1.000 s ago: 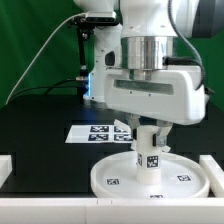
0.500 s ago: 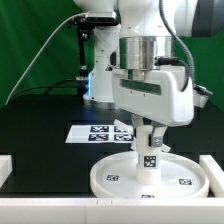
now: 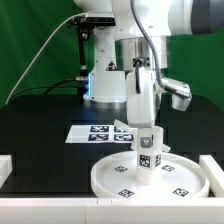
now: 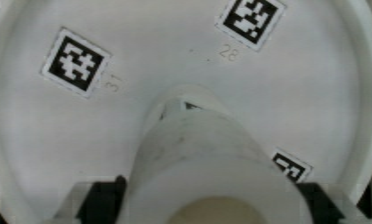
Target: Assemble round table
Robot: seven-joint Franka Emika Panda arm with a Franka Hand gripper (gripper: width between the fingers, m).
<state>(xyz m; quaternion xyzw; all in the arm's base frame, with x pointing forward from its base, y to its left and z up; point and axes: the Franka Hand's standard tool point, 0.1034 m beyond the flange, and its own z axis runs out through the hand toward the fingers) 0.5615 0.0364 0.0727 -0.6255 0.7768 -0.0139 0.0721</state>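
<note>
The gripper (image 3: 147, 138) clasped the upright post (image 3: 149, 160) standing at the middle of the disc (image 3: 108, 180); the marker board (image 3: 92, 132) lay toward its eleven o'clock.

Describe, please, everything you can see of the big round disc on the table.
The disc is white, plastic-looking and round, with a raised rim around a flat inner face. Several black-and-white square tags sit on that face. It lies flat, rim up, on the black table, in the foreground of the exterior view. A short white post stands upright at its centre and seems to touch it, held by the gripper.
</note>
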